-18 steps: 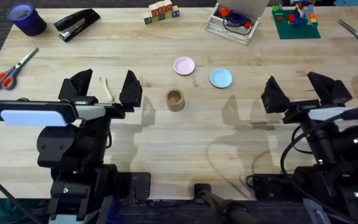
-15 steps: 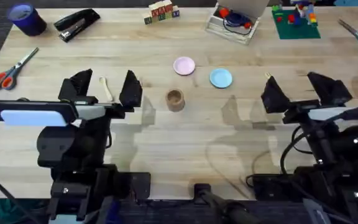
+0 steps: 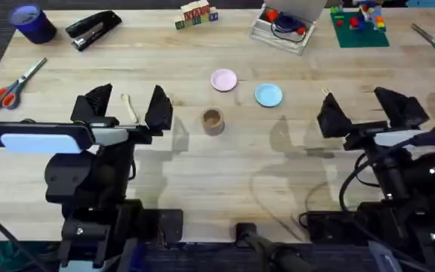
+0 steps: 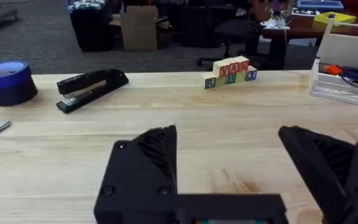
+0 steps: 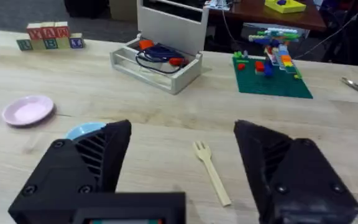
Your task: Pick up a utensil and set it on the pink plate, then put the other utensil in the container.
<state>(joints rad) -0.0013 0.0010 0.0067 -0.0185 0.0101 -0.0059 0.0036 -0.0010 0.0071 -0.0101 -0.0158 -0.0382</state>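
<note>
Surface [image 3: 225, 174] pale wood, smooth, visible grain. Fork [image 5: 211, 171] pale wood, matt. Pink plate [image 3: 223, 80] smooth plastic look. Container [image 3: 213, 121] brown, wood-like.

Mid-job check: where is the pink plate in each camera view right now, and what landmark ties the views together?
Overhead: the pink plate lies upper middle, just left of the light blue plate, beyond the brown cup.
Left wrist: not in it.
Right wrist: the pink plate lies at the left edge, above the left finger.
Shared landmark: the lettered wooden blocks.
</note>
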